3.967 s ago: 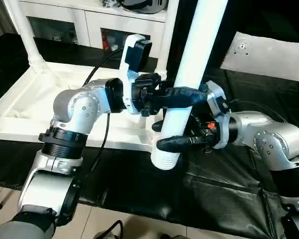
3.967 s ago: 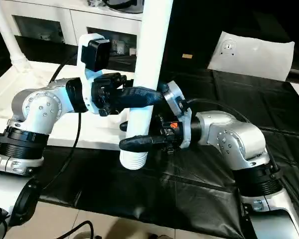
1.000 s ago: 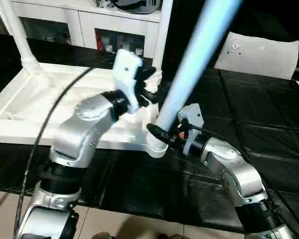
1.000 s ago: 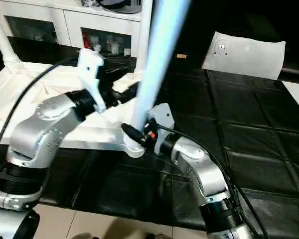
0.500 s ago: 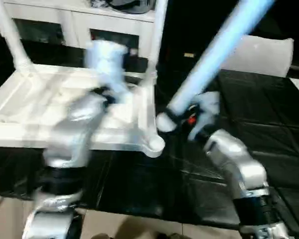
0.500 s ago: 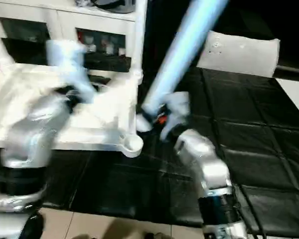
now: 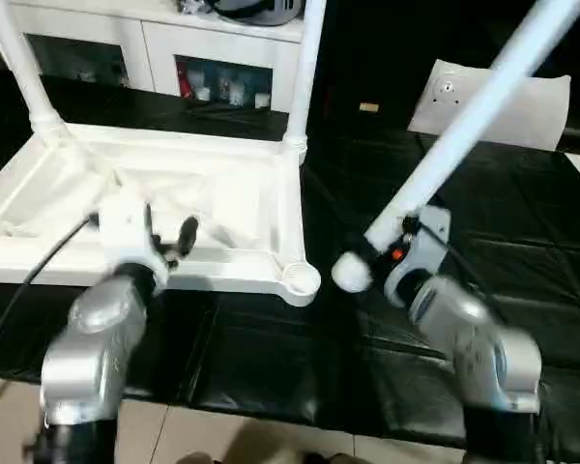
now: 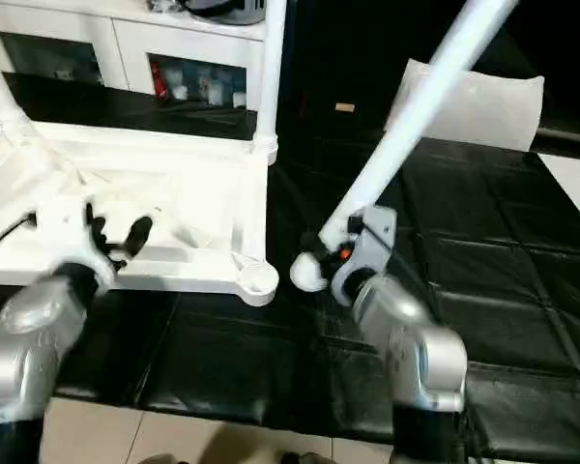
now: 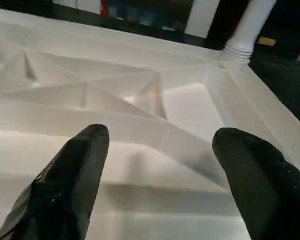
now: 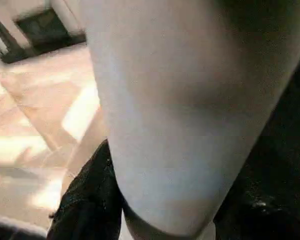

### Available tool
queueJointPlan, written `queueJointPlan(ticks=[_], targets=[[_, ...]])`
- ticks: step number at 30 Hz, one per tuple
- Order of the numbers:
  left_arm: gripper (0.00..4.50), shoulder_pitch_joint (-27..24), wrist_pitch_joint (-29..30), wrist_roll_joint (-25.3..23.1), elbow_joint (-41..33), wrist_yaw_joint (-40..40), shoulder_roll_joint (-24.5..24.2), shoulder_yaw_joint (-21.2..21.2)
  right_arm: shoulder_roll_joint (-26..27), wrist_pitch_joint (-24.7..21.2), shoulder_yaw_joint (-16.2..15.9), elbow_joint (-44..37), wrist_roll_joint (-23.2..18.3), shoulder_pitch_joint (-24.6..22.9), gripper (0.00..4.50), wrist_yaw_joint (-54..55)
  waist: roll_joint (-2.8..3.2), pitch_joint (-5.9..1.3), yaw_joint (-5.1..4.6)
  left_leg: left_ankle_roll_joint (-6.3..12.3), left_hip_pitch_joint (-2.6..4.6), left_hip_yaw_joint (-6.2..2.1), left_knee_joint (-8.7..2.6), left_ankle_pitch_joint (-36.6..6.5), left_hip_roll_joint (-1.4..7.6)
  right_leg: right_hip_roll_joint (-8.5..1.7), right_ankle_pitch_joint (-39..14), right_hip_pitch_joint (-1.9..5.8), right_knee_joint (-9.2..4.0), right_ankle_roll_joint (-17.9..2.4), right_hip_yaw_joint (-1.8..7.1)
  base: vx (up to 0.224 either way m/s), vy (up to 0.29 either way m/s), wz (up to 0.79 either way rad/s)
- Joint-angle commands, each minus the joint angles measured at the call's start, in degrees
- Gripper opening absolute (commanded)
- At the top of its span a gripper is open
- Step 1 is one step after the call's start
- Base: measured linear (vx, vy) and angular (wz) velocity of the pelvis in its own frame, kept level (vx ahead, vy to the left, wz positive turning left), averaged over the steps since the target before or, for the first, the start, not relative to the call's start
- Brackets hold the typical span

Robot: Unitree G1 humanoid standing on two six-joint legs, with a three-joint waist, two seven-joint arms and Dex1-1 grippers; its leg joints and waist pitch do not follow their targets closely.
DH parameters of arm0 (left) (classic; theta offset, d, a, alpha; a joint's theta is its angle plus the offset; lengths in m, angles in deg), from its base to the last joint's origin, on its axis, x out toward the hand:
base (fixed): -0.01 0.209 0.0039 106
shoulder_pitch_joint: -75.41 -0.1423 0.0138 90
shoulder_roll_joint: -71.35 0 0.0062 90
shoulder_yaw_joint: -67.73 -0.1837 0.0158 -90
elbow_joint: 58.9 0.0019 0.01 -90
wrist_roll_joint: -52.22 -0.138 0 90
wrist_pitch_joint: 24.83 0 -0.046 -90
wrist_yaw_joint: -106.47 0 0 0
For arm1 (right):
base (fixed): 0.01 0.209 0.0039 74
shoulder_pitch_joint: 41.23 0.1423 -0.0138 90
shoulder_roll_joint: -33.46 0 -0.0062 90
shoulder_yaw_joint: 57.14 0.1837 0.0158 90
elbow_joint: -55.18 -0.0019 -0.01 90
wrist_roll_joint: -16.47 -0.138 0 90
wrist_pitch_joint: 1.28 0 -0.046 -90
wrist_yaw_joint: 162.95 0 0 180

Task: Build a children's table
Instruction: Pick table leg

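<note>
Right gripper (image 7: 382, 253) clamped near stiff, light, slick leg (image 7: 469, 126)'s thick end; best gripped there. Left gripper (image 9: 160, 150) spread, empty, above tabletop (image 9: 140, 105).

black padded surface (image 7: 522, 251), upturned white table top (image 7: 203, 193) lying on it, white panel (image 7: 522, 97) behind

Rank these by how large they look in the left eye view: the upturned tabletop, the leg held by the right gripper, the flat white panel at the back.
1. Upturned tabletop, the largest.
2. Leg held by the right gripper.
3. Flat white panel, though it lies farther back and the leg hides part of it, so this rank is unsure.
</note>
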Motion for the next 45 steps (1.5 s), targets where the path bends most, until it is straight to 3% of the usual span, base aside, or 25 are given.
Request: queueJointPlan(ticks=[1,6,9,12,19,21,22,23,24,25,26,27,28,29,30,31,32,34,35,36,37,38,39,41,45], targets=[[4.12,-0.5,0.6,-0.3,-2.6,1.6,1.1,-0.9,0.9,2.5,2.1,-2.7,-1.2,-0.3,1.91,0.7,0.39,-3.28,-0.56,-0.15,0.86,-1.34,-3.88,-17.3,2.10,-4.39,-35.7,2.28,-6.54,6.3,2.22,0.000,0.000,0.00],[4.12,-1.1,0.6,-1.9,-3.8,2.7,1.4,-2.0,1.8,0.2,2.9,-4.5,-1.1,0.2,1.91,1.6,1.17,-2.86,-1.73,-0.10,1.52,-2.08,-4.33,-22.7,2.93,-4.18,-36.1,2.61,-7.49,6.3,1.11,0.000,0.000,0.00],[4.12,-0.6,-0.6,-3.6,-3.4,2.3,0.9,-3.5,3.5,4.9,5.1,-3.5,-3.4,1.1,1.91,2.3,1.18,-2.72,-2.80,-1.06,1.75,-2.78,-4.79,-27.9,3.35,-4.64,-35.8,3.12,-7.12,5.5,1.13,0.000,0.000,0.00],[4.12,-0.1,-0.4,-3.6,-3.8,2.5,1.2,-3.6,3.9,10.3,5.4,-2.5,-2.2,1.7,1.91,2.2,0.89,-2.78,-2.99,-1.29,1.57,-2.60,-4.26,-26.2,2.67,-5.32,-38.0,3.04,-7.45,5.6,1.08,0.000,0.000,0.00],[4.12,-0.1,-0.5,-3.7,-4.6,0.4,0.1,-5.1,0.4,4.8,1.9,-2.0,0.5,0.7,1.91,0.4,0.81,-2.98,-2.92,-0.32,1.07,-2.27,-4.09,-22.7,1.93,-6.02,-36.4,3.26,-6.93,4.1,1.99,0.000,0.000,0.00],[4.12,0.0,-0.5,-3.8,-4.4,0.4,0.2,-4.8,-0.6,5.0,0.4,-2.3,1.1,-0.4,1.91,0.0,0.19,-3.19,-1.20,2.56,-0.12,-1.49,-3.20,-15.1,1.25,-9.31,-40.2,4.22,-6.72,2.3,4.68,0.000,0.000,0.00],[4.12,0.1,-0.6,-3.8,-4.1,0.2,-0.1,-4.8,-1.2,4.5,-0.5,-2.3,1.7,-1.3,1.91,0.0,0.44,-3.36,-1.13,2.12,1.57,-0.12,-2.19,-13.8,1.31,-8.66,-43.0,2.41,-7.52,2.6,6.96,0.000,0.000,0.00],[4.12,0.2,-0.5,-4.1,-4.0,0.2,-0.4,-5.0,-0.9,4.5,-0.3,-2.4,1.2,-1.6,1.91,0.1,-0.23,-3.68,0.58,2.55,1.95,0.42,-0.99,-11.8,1.21,-9.40,-43.8,2.29,-6.95,1.7,10.99,0.014,0.043,-0.26],[4.12,0.3,-0.5,-4.4,-4.0,0.2,-0.6,-5.1,-0.6,4.4,0.0,-2.5,0.7,-1.7,1.91,0.1,-0.88,-3.83,1.32,2.97,1.66,0.47,-0.26,-11.7,0.91,-9.60,-43.7,2.46,-6.63,1.2,12.58,0.023,0.073,-0.49],[4.12,0.4,-0.2,-4.4,-4.0,0.6,-0.6,-4.9,-0.3,4.2,0.2,-3.0,0.2,-2.0,1.91,0.1,-1.27,-3.56,3.13,3.46,0.79,-0.25,1.89,-11.7,0.34,-10.55,-44.5,2.92,-6.88,-0.8,16.58,0.023,0.073,-0.49],[4.12,0.5,0.5,-5.2,-4.1,1.3,-1.1,-5.1,-0.5,4.4,0.0,-3.2,0.5,-2.0,1.91,0.2,-1.15,-3.05,3.99,3.02,0.48,-1.45,3.31,-12.3,-0.04,-10.33,-45.8,2.56,-7.07,-2.8,18.96,0.011,0.112,-0.58],[4.12,0.5,0.5,-5.2,-4.1,1.3,-1.1,-5.1,-0.5,4.4,0.0,-3.2,0.5,-2.0,1.91,0.2,-0.45,-2.88,3.38,1.82,1.13,-1.95,0.67,-11.1,0.31,-5.45,-42.8,1.07,-5.47,-3.6,17.37,-0.017,0.149,-0.58],[4.12,0.6,0.3,-5.7,-4.1,1.6,-1.3,-5.1,-0.7,4.5,-0.3,-3.3,1.0,-2.0,1.91,0.1,0.15,-2.95,2.18,0.21,2.57,-0.74,-1.73,-11.9,0.95,-1.02,-37.9,-1.38,-3.57,-3.1,14.53,-0.017,0.149,-0.58],[4.12,0.8,0.1,-6.4,-4.0,1.3,-2.0,-5.5,-0.8,4.4,-0.3,-3.2,1.0,-2.0,1.91,0.0,1.85,-3.74,0.90,-2.72,6.66,0.89,-3.10,-11.8,3.48,2.84,-24.1,-6.14,0.02,-0.9,9.71,-0.046,0.177,-0.43],[4.12,0.8,0.1,-6.4,-4.0,1.3,-2.0,-5.5,-0.8,4.4,-0.3,-3.2,1.0,-2.0,1.91,0.0,1.58,-3.92,0.03,-4.30,5.50,0.94,-4.19,-10.9,4.99,2.73,-18.1,-5.29,1.65,-0.4,8.49,-0.073,0.171,-0.37],[4.12,0.8,0.1,-6.6,-4.0,1.4,-1.9,-5.5,-0.9,4.5,-0.6,-3.1,1.1,-1.8,1.91,-0.2,1.06,-3.69,-0.05,-5.77,0.77,-2.48,-7.64,-13.3,6.64,1.31,-8.4,-1.01,5.29,-0.7,6.55,-0.088,0.209,-0.25],[4.12,0.5,0.4,-6.4,-4.6,2.0,-1.2,-5.2,-1.4,4.3,-1.2,-2.8,0.9,-1.6,1.91,-0.7,3.09,-3.70,-1.43,-7.53,2.06,-3.82,-8.66,-7.9,9.58,0.57,-3.9,-2.03,5.13,-2.0,5.41,-0.060,0.115,-0.10],[4.12,0.1,0.0,-5.3,-5.5,2.7,0.3,-4.1,-1.4,4.2,-1.4,-2.6,0.3,-1.6,1.91,-1.4,3.21,-3.86,-2.59,-4.10,1.85,-5.40,-8.29,-3.9,10.65,-0.30,-6.0,-1.45,6.79,-0.9,5.01,0.000,0.000,0.00],[4.12,-0.2,0.3,-5.3,-6.0,2.9,0.5,-4.2,-1.3,4.6,-1.5,-2.8,0.0,-1.7,1.91,-2.1,2.71,-4.97,-2.91,2.23,3.99,-5.84,-5.80,2.7,10.04,-1.59,-6.9,-2.29,5.73,-1.3,5.34,0.000,0.000,0.00],[4.12,-0.2,0.4,-5.4,-6.0,2.9,0.5,-4.2,-1.3,4.6,-1.6,-2.8,0.0,-1.7,1.91,-2.1,1.84,-5.64,-3.66,5.94,4.00,-6.19,-4.17,9.0,8.95,-2.19,-4.3,-1.73,5.68,-2.2,5.99,-0.055,-0.082,-0.03],[4.12,-0.5,0.5,-5.6,-6.2,2.9,0.4,-4.5,-1.4,4.8,-2.0,-2.8,0.4,-1.7,1.91,-2.2,0.28,-5.94,-2.56,11.13,1.27,-2.86,-1.18,14.4,4.31,-3.72,4.3,0.44,2.32,-6.7,7.41,-0.055,-0.082,-0.03],[4.12,-0.6,0.5,-5.6,-6.2,3.0,0.4,-4.6,-1.4,4.8,-2.1,-2.8,0.6,-1.7,1.91,-2.1,-1.54,-5.56,-1.04,10.56,-2.83,0.69,0.07,6.9,-1.06,-5.41,9.5,3.23,0.44,-9.4,9.54,-0.077,-0.112,-0.04],[4.12,-0.6,0.6,-5.7,-6.2,3.0,0.4,-4.6,-1.6,5.1,-2.3,-2.6,0.9,-1.7,1.91,-2.2,-2.03,-4.84,-0.02,6.80,-2.41,-0.08,-1.05,-1.8,0.14,-6.75,-1.2,3.34,-0.69,-5.5,9.94,-0.084,-0.123,-0.04],[4.12,-0.8,0.6,-6.0,-6.3,3.1,0.4,-4.6,-1.9,6.2,-2.8,-2.2,1.3,-1.7,1.91,-2.7,-1.36,-3.95,0.30,2.71,-1.22,-0.32,-2.10,-8.7,0.79,-5.09,-24.6,2.22,-2.36,0.0,9.13,-0.105,-0.134,-0.01],[4.12,-1.1,0.7,-6.7,-6.5,2.7,0.1,-4.9,-2.7,7.9,-3.8,-1.7,2.9,-1.7,1.91,-3.0,-0.56,-2.89,-0.31,-2.21,0.49,-1.67,-3.34,-20.3,1.67,-3.34,-40.9,0.68,-3.66,3.7,7.44,-0.076,-0.032,0.00]])
